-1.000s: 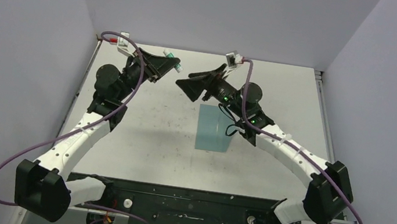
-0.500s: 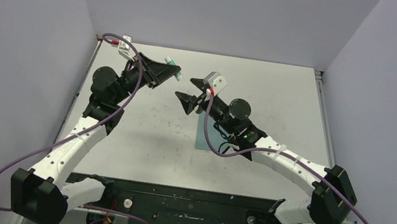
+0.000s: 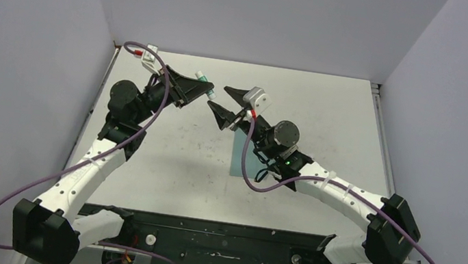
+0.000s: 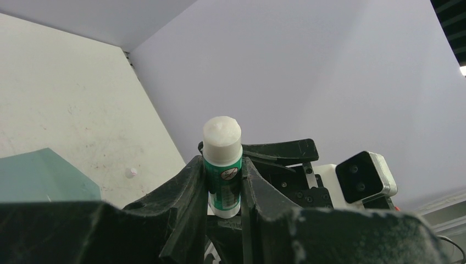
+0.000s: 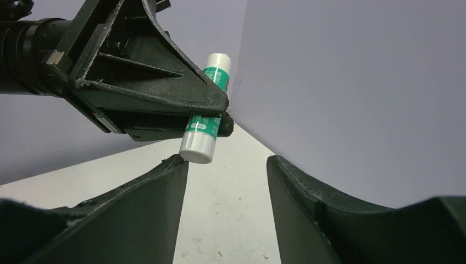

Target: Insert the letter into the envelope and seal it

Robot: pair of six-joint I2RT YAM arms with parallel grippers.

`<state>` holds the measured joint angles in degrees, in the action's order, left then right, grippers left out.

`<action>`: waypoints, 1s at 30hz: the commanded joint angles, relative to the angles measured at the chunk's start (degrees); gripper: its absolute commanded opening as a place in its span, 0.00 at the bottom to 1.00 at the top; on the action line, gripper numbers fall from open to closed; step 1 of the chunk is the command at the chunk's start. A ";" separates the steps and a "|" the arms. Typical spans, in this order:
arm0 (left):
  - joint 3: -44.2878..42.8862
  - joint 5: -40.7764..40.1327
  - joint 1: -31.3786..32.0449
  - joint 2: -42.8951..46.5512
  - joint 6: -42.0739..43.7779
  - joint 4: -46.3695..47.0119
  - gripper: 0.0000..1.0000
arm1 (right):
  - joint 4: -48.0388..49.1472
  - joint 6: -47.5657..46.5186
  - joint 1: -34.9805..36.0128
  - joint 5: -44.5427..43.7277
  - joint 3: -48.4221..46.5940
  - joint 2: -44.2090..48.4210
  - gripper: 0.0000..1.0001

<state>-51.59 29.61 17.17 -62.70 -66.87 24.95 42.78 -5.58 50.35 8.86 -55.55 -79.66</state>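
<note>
Top external view, and both arms are up over the table point(image 3: 331, 111): the left gripper point(image 3: 204, 88) is clenched on the glue tube point(image 3: 204, 81), held high at the far side, and the right gripper point(image 3: 217, 98) noses in just beside it, jaws parted and holding nothing. The envelope point(image 3: 238, 161) lies flat below the right arm, partly covered by it. The letter does not show anywhere, so I cannot tell where it is. The count here is two arms, two grippers, one tube, one envelope and no letter in sight. The danger looks like two sets of black fingers meeting nose to nose, where a slight overshoot would knock them together. Left wrist view: one tube stands upright, pinched low on its body between the two fingers, its white end well clear above them, and one teal corner of the envelope shows down on the table. That grip looks narrow, so a sideways nudge could twist the tube or pop it loose to drop onto the table. Right wrist view: two fingers are spread with nothing between them, and the tube's white lower end hangs over the left edge of the gap. Closing from here would likely catch air or clip that end.
</note>
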 commanded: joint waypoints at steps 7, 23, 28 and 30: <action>0.54 1.68 -0.11 1.60 0.56 0.91 0.00 | 5.97 -1.21 0.97 1.21 0.22 -0.30 0.58; 1.40 2.38 -0.21 1.57 0.31 6.94 0.00 | 8.65 21.97 -1.98 4.78 -1.36 -1.20 0.05; 3.96 1.56 -0.29 1.03 0.39 16.83 0.00 | 19.97 53.04 -8.47 8.54 -1.05 -2.92 0.05; 4.12 1.87 -0.26 0.37 0.98 19.96 0.00 | 22.30 62.36 -9.80 8.34 -1.33 -3.82 0.05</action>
<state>-48.27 29.87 17.15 -62.43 -67.20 34.37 51.48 30.46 45.67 19.88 -55.27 -82.72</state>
